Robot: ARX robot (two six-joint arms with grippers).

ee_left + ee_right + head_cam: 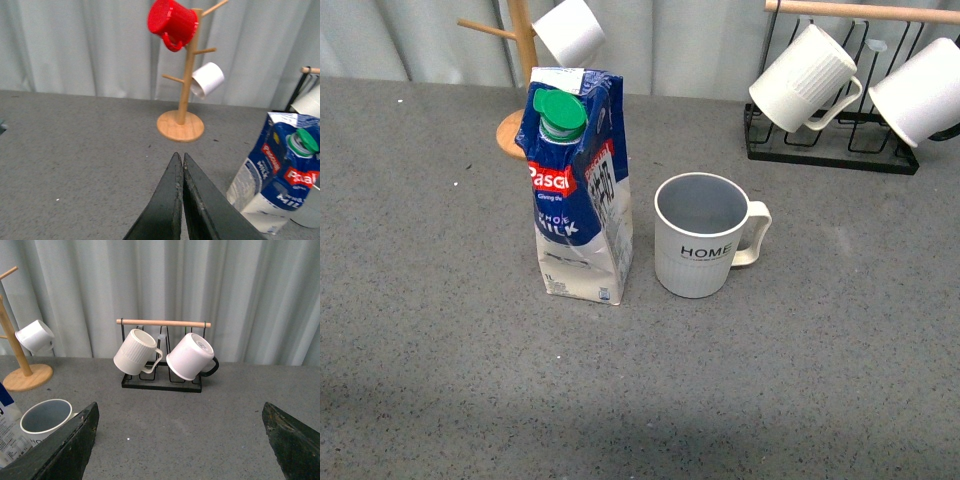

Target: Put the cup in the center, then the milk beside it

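The cup stands upright near the middle of the grey worktop, handle toward the right edge. The milk carton stands just beside it on the left, not touching. Along the far edge are a wooden mug tree and a black wire rack holding white mugs. The left gripper is closed on nothing; the right gripper is spread wide.
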